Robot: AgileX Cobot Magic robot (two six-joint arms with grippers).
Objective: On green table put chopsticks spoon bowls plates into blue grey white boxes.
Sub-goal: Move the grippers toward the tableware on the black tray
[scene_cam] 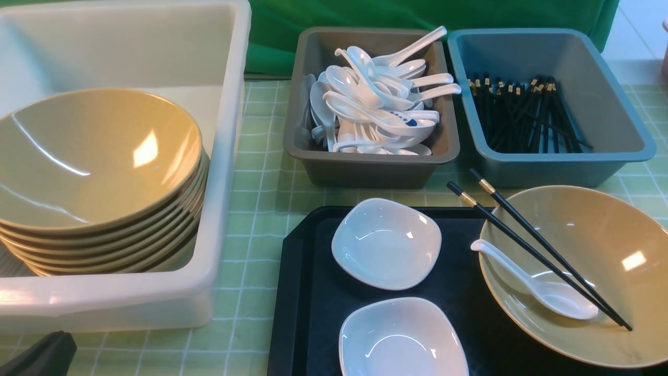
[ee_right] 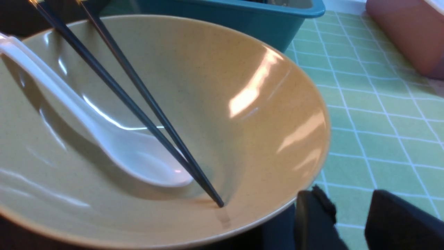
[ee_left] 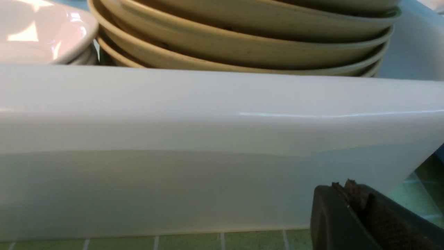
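A tan bowl (scene_cam: 626, 230) sits at the right end of the black tray, holding a white spoon (scene_cam: 553, 295) and two black chopsticks (scene_cam: 527, 245) that lean over its far rim. Two white plates (scene_cam: 386, 243) (scene_cam: 402, 339) lie on the tray to its left. My right gripper (ee_right: 347, 199) stands open and empty over the green table (ee_right: 364, 104), just outside the bowl's rim (ee_right: 312, 166). My left gripper (ee_left: 347, 185) is shut and empty, low in front of the white box's near wall (ee_left: 208, 139).
The white box (scene_cam: 224, 156) holds a stack of tan bowls (scene_cam: 94, 156). The grey box (scene_cam: 365, 167) is full of spoons, and the blue box (scene_cam: 600, 104) holds several chopsticks. A pink object (ee_right: 406, 31) stands at the table's far right.
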